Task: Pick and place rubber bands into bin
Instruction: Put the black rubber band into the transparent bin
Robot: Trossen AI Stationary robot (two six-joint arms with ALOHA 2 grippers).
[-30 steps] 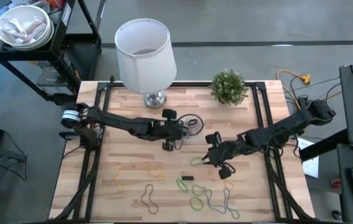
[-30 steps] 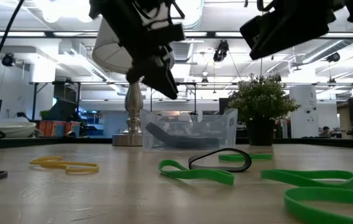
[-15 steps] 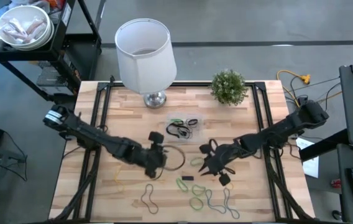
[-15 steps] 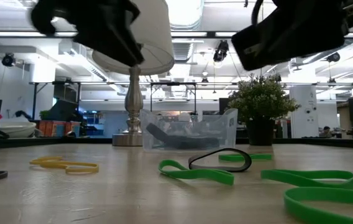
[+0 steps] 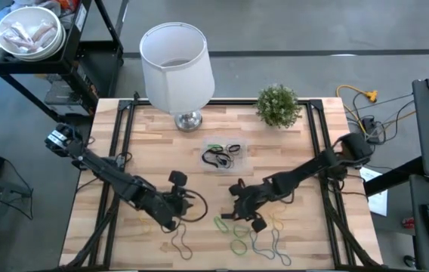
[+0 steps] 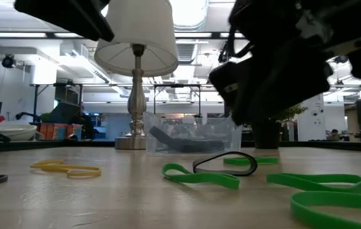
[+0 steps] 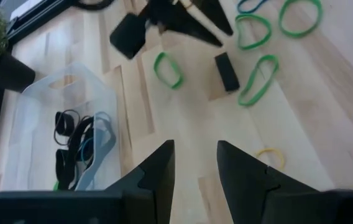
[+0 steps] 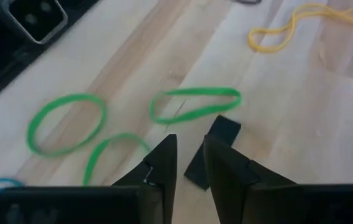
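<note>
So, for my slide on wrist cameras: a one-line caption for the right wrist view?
Right gripper poised with parted fingers over green rubber bands on the wooden table.

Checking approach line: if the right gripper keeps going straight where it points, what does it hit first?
Probably the flat black piece on the table: it lies right beyond the right gripper, whose fingers stand slightly apart. A green rubber band lies just past it. Depth is unclear.

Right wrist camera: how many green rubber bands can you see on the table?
3. One is a round loop, a long one lies next to the black block, and a third is partly hidden behind the right gripper. More may lie outside this view.
</note>
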